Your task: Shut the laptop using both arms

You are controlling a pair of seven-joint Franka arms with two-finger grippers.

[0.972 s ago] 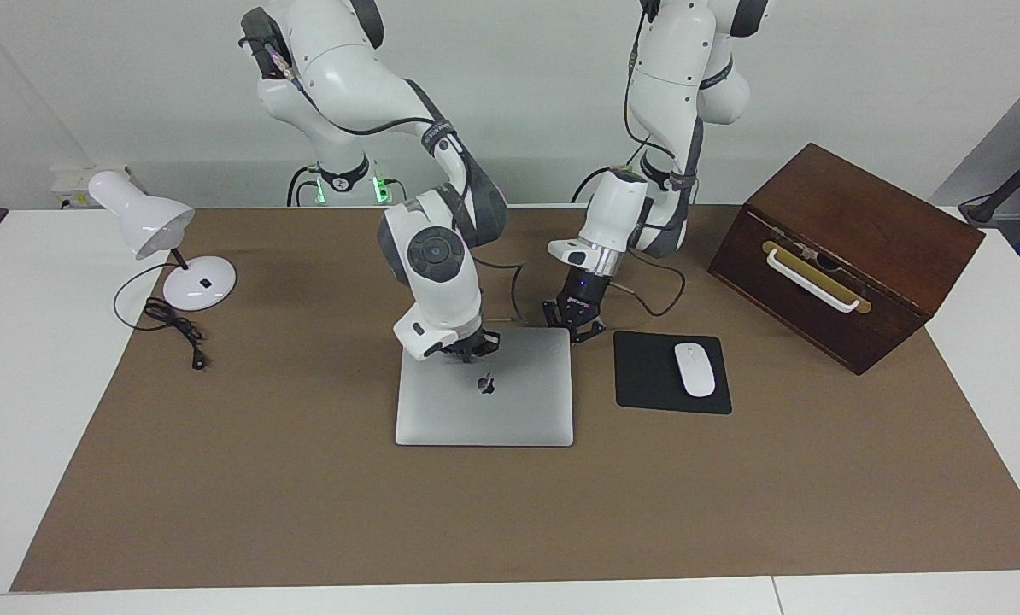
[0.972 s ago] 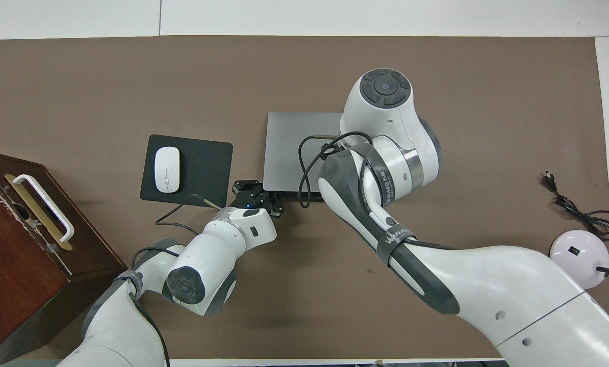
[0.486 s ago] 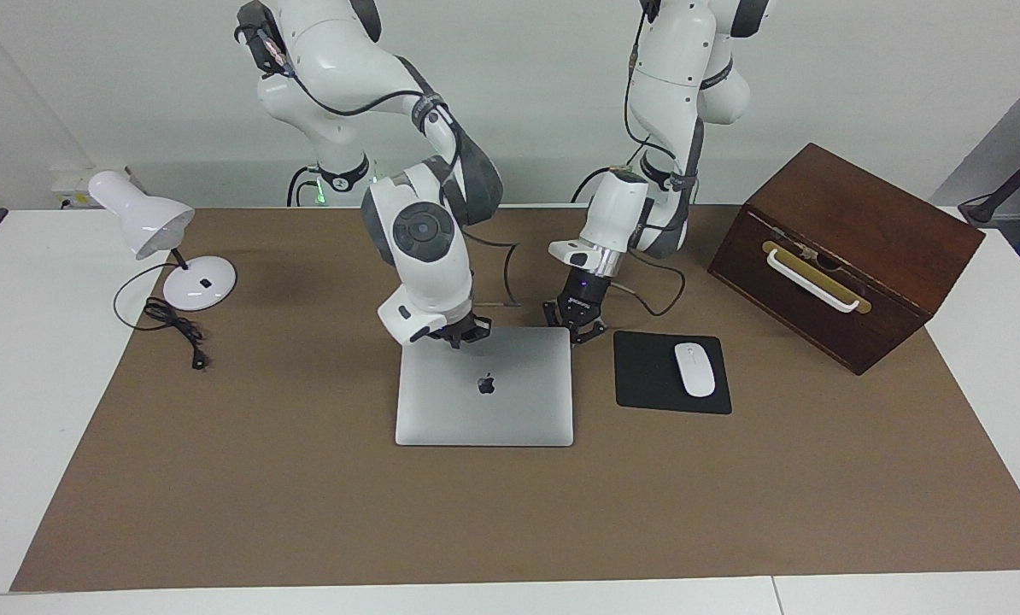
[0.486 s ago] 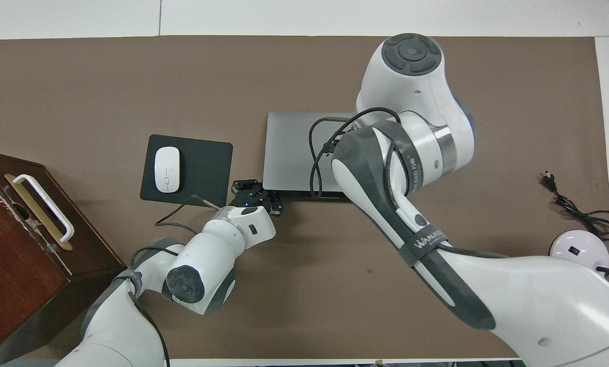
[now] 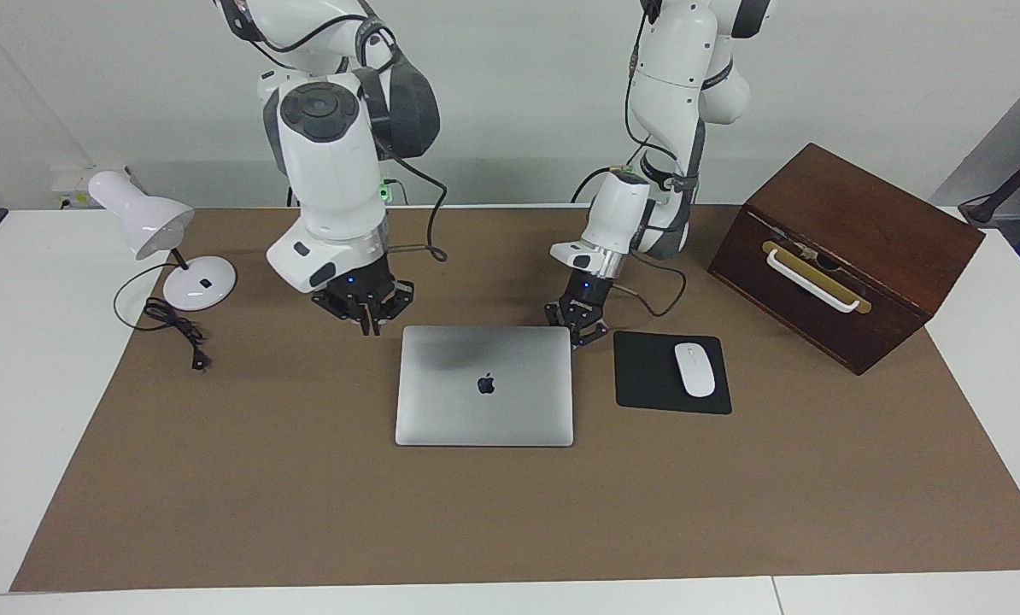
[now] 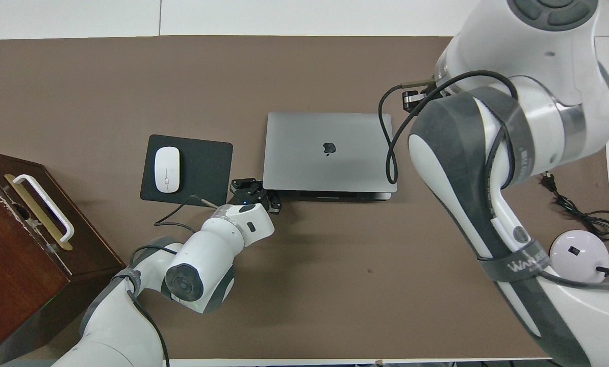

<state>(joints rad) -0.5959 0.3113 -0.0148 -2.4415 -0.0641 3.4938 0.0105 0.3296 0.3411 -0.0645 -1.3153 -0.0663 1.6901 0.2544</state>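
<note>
A wooden box [image 5: 847,252] with a white handle stands shut at the left arm's end of the table, its contents hidden. The thin, smooth silver laptop [image 5: 484,384] lies closed and flat at mid-table, beside a black mouse pad [image 5: 671,372] bearing a white mouse [image 5: 694,369]. The left gripper [image 5: 578,327] sits low at the laptop's corner nearer the robots, its fingers shut and seemingly empty; the right gripper [image 5: 366,309], hidden by its arm from overhead, hangs above the brown mat [image 5: 305,478] with fingers spread, holding nothing.

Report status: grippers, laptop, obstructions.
Left gripper at the laptop's corner nearest the robots. Right gripper raised over the mat beside it. Lid down flat. Nothing in the way.
</note>
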